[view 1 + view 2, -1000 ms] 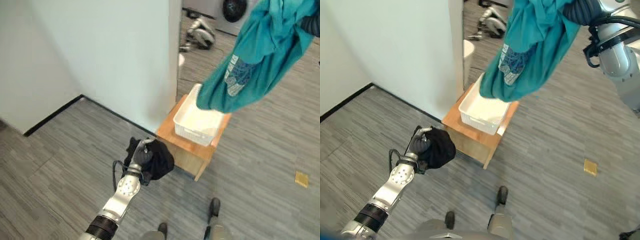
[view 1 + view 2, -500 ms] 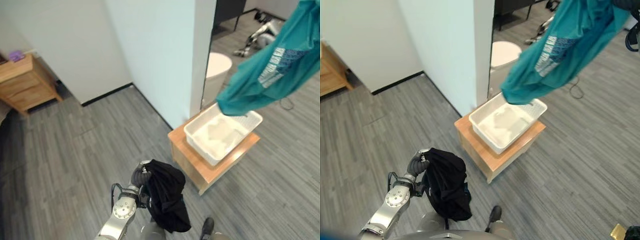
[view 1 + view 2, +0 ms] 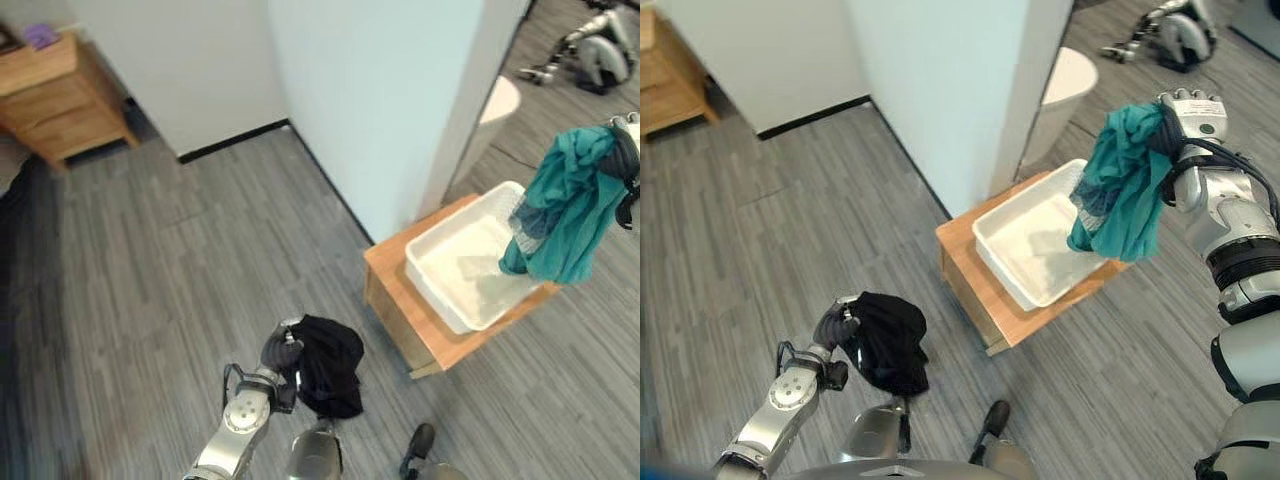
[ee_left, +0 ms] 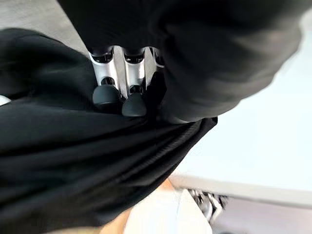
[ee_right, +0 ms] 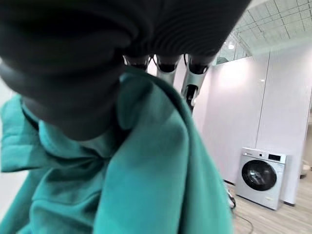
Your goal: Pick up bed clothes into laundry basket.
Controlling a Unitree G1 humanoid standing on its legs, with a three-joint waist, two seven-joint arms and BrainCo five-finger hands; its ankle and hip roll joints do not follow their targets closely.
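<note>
The right hand (image 3: 1188, 112), raised at the end of a bent arm, has its fingers curled around a bunched teal shirt (image 3: 1122, 185). The shirt hangs down over the far right corner of the white laundry basket (image 3: 455, 271), likely positioned for release into it. The basket sits on a low wooden stand (image 3: 392, 291) beside a white wall corner. The left hand (image 3: 280, 350), held low and forward over the grey floor, grips a black garment (image 3: 328, 364), its fingertips (image 4: 106, 96) pressed into the cloth, well apart from the basket.

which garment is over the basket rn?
The teal shirt, hanging from the right robot hand above the white basket. The black one is in the left robot hand, low, off to the side.
</note>
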